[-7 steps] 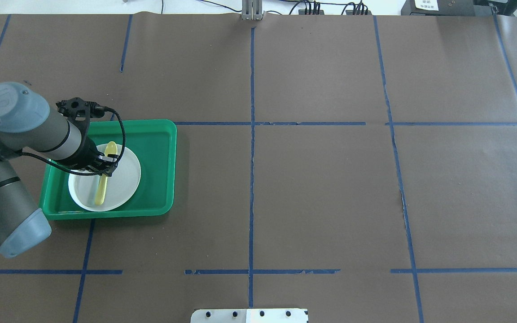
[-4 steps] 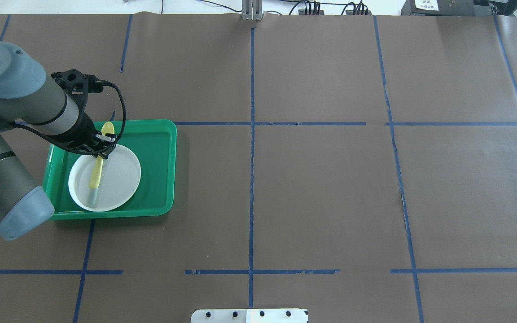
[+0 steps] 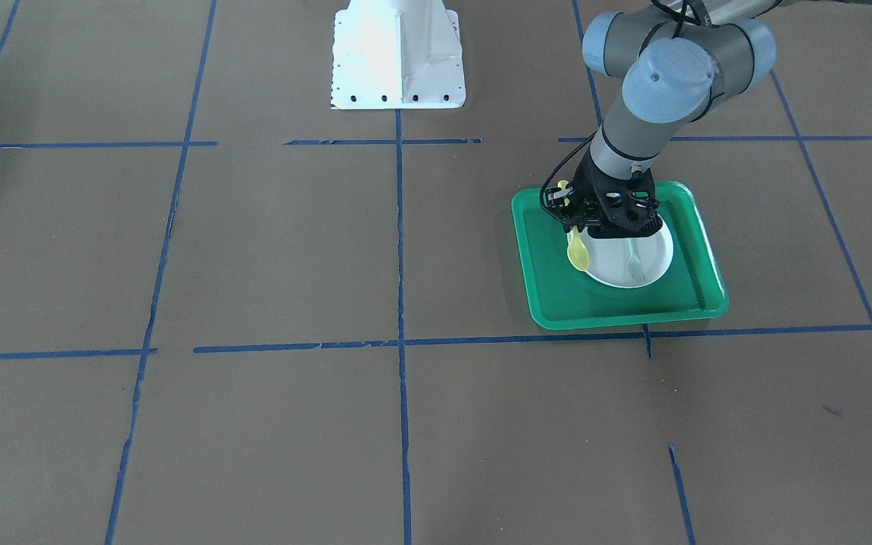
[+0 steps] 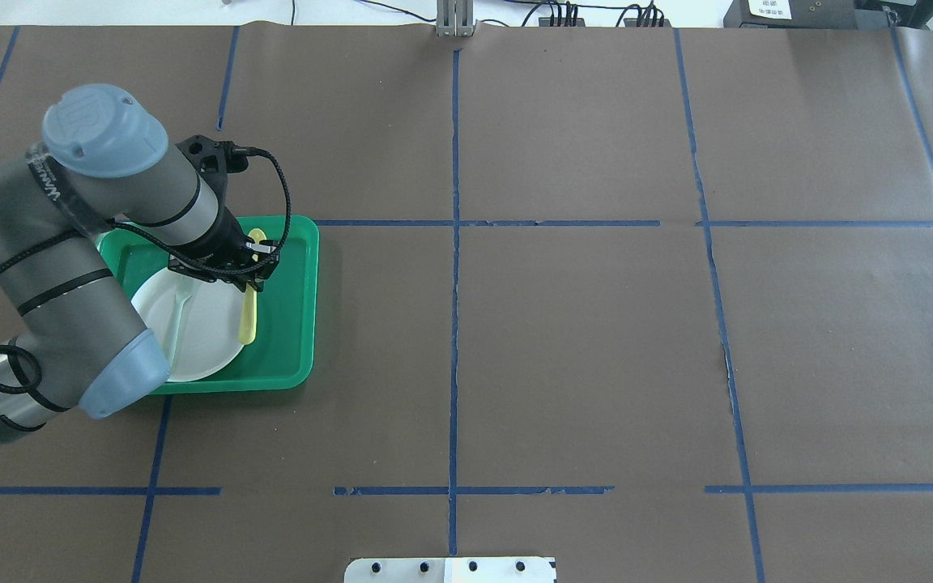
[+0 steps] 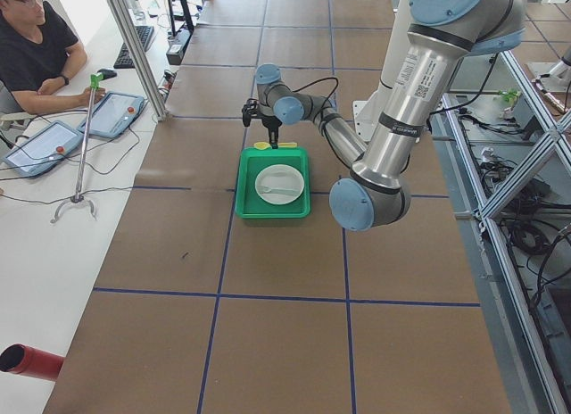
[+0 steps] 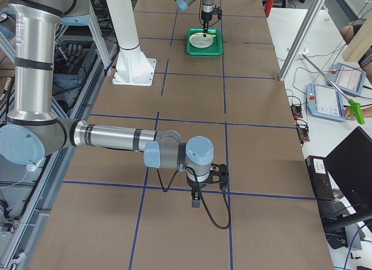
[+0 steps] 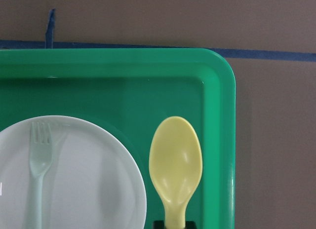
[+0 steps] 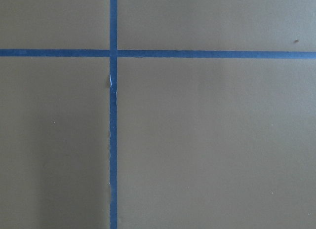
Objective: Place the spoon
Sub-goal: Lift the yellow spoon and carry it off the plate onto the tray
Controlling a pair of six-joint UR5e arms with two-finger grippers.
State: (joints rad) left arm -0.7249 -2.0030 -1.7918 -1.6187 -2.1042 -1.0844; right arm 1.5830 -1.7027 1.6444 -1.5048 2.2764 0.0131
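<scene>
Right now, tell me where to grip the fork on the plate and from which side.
Probably the fork by its slim handle, mid-length, from straight above, jaws across its width: it lies flat on the white plate, leaving only its top open.

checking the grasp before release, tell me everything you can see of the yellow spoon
The spoon is small, pale yellow, glossy like plastic, with an oval bowl narrowing to a slim straight handle. The left tool grips the handle just behind the bowl. It lies roughly level over the green tray, along the strip between the white plate and the tray's wall. Whether it touches the tray cannot be told.
</scene>
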